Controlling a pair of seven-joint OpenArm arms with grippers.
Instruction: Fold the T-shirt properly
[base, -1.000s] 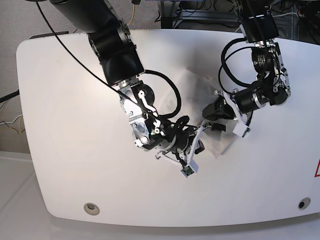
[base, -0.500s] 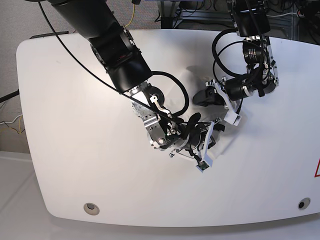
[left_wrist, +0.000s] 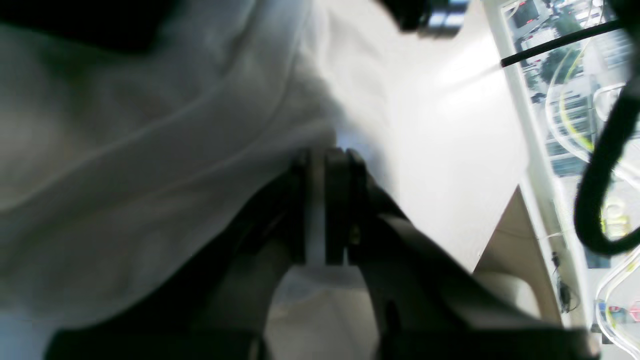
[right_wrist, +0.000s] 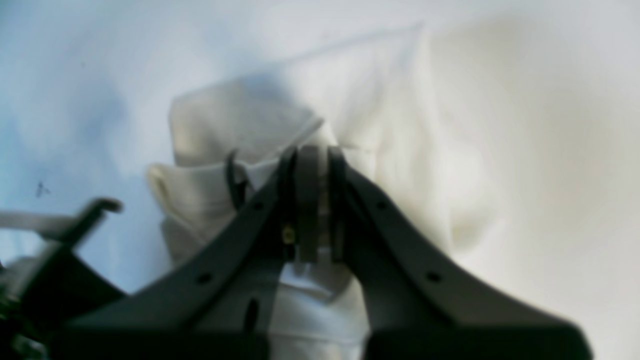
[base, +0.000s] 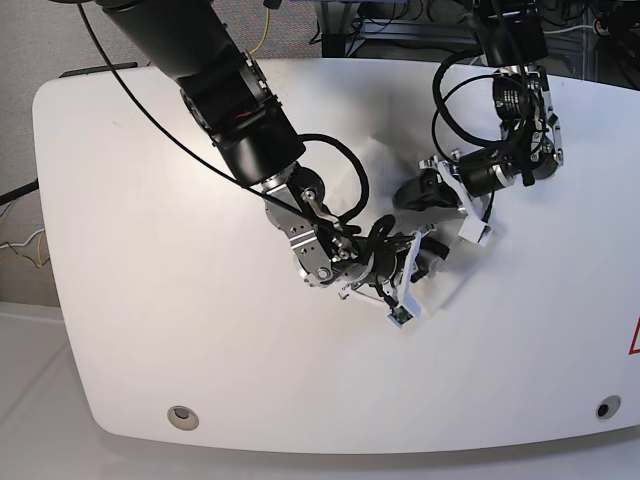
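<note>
The white T-shirt (base: 447, 280) lies bunched near the middle of the white table, hard to tell from the tabletop. In the right wrist view my right gripper (right_wrist: 312, 152) is shut on a creased fold of the T-shirt (right_wrist: 240, 125). In the base view it (base: 424, 256) sits low over the cloth. My left gripper (left_wrist: 327, 155) is shut on a lifted layer of the T-shirt (left_wrist: 150, 150), which drapes to the left of its fingers. In the base view this gripper (base: 408, 194) is just above and behind the right one. No print shows.
The glossy white table (base: 140, 250) spreads around both arms, with two round holes (base: 181, 415) near its front edge. Black cables (base: 335, 170) loop off both arms. Racks and wiring (left_wrist: 575, 100) stand past the table's far edge.
My right gripper has swung right and slightly down across the shirt. The left gripper has come down and to the left, closer to it. Both stay shut.
</note>
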